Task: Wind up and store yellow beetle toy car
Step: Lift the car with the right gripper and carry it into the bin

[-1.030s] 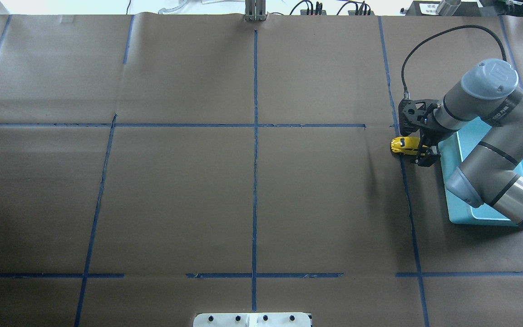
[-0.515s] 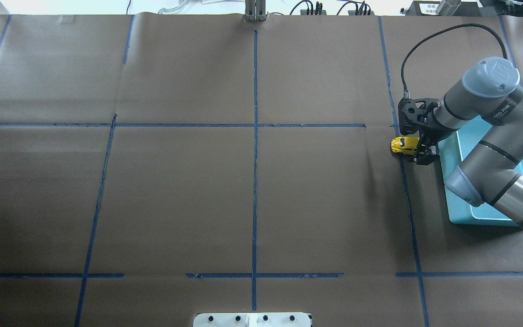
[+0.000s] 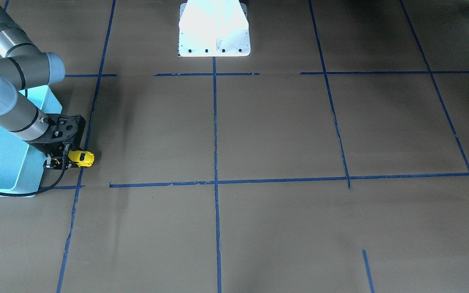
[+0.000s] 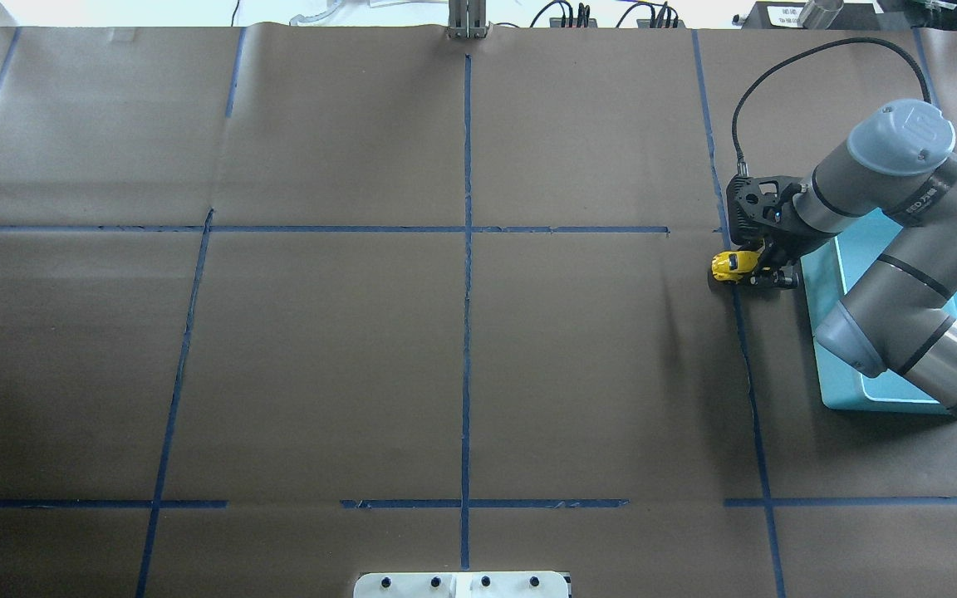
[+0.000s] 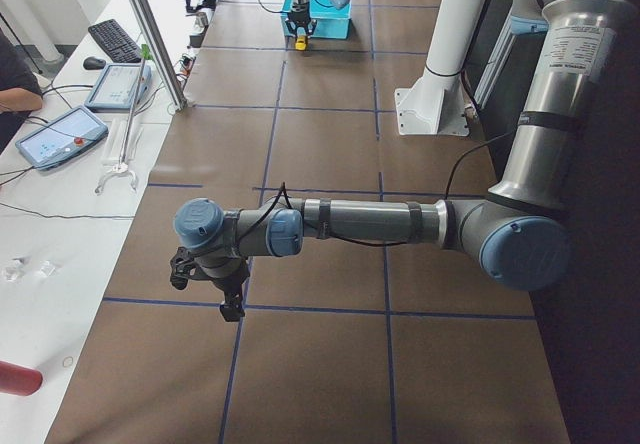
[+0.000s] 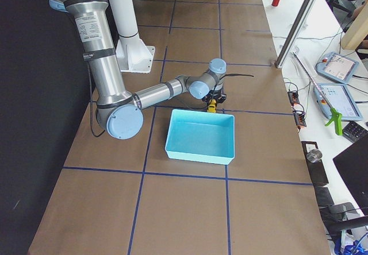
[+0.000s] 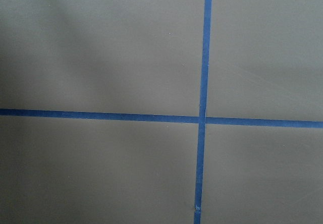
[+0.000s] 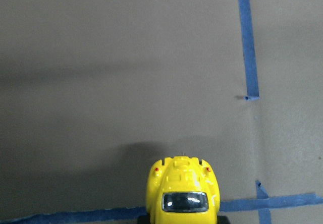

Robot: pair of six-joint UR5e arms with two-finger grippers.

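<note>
From the table's right end the bin (image 6: 198, 155) lies nearest, open side up. Just past its far wall, outside it, the car (image 6: 211, 106) hangs just above the paper (image 4: 595, 365), across a blue tape line (image 8: 75, 216). The right gripper (image 4: 757, 267) pinches it by the sides, one rounded end pointing away from the wrist. Farthest off, the left gripper (image 5: 232, 302) hangs over a tape crossing; whether it is spread or pressed together I cannot tell.

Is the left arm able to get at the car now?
Probably not: the left gripper hangs at the table's far end, while the right gripper grips the car beside the bin.
</note>
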